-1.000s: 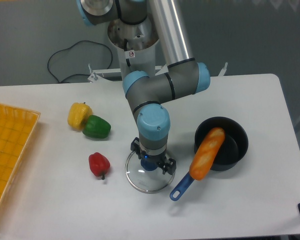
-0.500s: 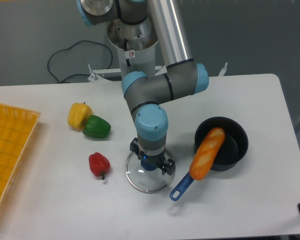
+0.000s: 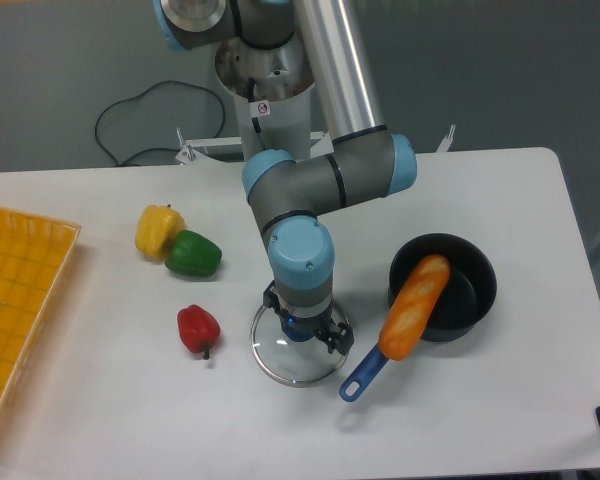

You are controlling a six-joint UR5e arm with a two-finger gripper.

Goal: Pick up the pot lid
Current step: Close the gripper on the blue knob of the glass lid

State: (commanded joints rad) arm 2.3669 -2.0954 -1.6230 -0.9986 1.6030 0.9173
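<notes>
A transparent, round pot lid with a blue knob is seen at eight o'clock from the black pot. Above it, the gripper is angled downward, fingers spread.

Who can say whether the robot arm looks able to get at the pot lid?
Probably yes: the open gripper is over the lid, seemingly astride its blue knob, with nothing visible in the way.

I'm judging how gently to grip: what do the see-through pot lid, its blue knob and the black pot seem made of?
The lid looks like smooth glass or clear plastic: the table shows through, inside a thin grey rim, perhaps metal. Its knob looks like plastic, evenly blue. The pot is dark and matt, perhaps coated metal or plastic.
</notes>
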